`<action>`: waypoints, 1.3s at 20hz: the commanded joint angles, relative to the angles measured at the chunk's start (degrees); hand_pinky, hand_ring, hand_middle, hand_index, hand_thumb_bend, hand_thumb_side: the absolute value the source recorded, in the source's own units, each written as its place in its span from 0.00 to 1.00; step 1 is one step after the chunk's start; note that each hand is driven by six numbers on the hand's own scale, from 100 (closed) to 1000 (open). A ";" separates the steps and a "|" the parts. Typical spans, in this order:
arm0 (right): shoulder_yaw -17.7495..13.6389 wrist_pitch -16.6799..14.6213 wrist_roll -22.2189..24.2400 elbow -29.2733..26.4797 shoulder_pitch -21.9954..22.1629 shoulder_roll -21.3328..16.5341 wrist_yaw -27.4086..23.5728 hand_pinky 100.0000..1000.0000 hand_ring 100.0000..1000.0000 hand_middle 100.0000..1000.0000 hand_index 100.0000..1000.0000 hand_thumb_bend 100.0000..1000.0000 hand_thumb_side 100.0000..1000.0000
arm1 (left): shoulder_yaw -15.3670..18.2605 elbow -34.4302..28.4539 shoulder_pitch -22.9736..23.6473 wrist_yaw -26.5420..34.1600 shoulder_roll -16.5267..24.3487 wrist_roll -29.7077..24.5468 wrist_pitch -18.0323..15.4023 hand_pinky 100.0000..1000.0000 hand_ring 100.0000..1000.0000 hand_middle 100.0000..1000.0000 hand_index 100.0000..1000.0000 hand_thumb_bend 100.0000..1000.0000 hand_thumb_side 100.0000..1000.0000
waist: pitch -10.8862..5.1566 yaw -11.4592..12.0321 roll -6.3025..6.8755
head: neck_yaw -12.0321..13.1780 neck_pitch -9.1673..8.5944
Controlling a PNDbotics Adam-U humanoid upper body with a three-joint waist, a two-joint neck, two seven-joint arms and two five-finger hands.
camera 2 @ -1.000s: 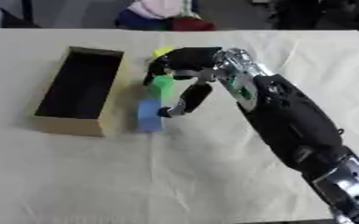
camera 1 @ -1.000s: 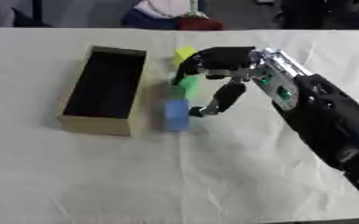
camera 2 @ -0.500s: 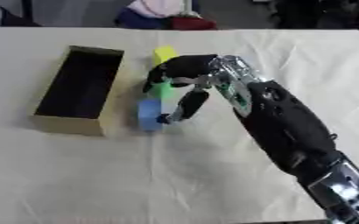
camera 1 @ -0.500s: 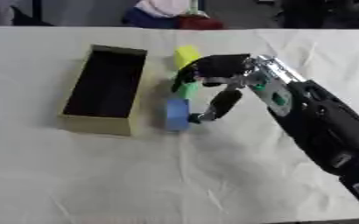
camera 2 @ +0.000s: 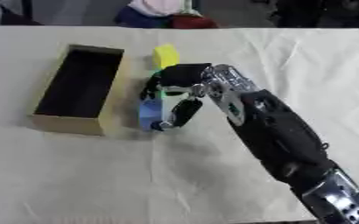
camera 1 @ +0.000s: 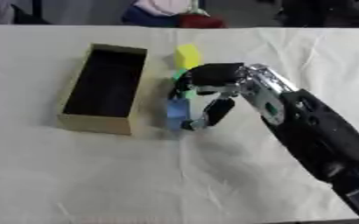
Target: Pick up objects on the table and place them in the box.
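- My right hand (camera 1: pixel 212 89) reaches in from the right side of the table and hangs over a small cluster of blocks just beside the box.
- My fingers curl down around a blue block (camera 1: pixel 177 113); the thumb (camera 1: pixel 217 112) sits on its right side and the other fingers on its far side, so I judge this to be a closing grasp. I cannot tell whether the block is off the cloth yet.
- A green block (camera 1: pixel 188 93) shows only as a sliver under my palm, touching or very near the blue one. It is mostly hidden.
- A yellow block (camera 1: pixel 187 56) sits further back, apart from my hand, near the box's far right corner.
- The cardboard box (camera 1: pixel 81 120) lies open to the left of the blocks, long side towards them. Its dark inside looks bare. The blue block is close to its right wall, so the carry should be short.
- A pale cloth-covered table (camera 1: pixel 98 175) holds everything.
- My left hand shows in neither view.
- Risk, as I judge it: closing on the blue block could nudge the green one along.
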 commanded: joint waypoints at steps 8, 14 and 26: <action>-0.45 5.73 -5.16 -3.67 -0.65 -0.56 3.94 0.88 0.85 0.70 0.86 0.27 0.64 | 0.17 -0.94 -0.74 -0.15 1.30 -0.28 -0.04 0.71 0.57 0.70 0.80 0.00 0.74 | -0.64 -0.14 0.21 | -0.08 0.29; -0.61 6.39 -6.01 -3.84 -0.37 -0.54 4.33 0.89 0.86 0.71 0.87 0.22 0.69 | 0.13 -0.94 -0.90 -0.20 1.28 -0.52 0.02 0.71 0.57 0.69 0.80 0.00 0.74 | -0.49 -0.19 0.19 | -0.08 0.29; -0.98 7.44 -0.75 -3.36 0.62 0.22 2.73 0.89 0.85 0.70 0.88 0.17 0.75 | 0.14 -0.94 -1.25 -0.01 1.11 -0.49 -0.19 0.71 0.57 0.69 0.80 0.00 0.74 | -0.13 0.49 0.30 | -0.25 0.29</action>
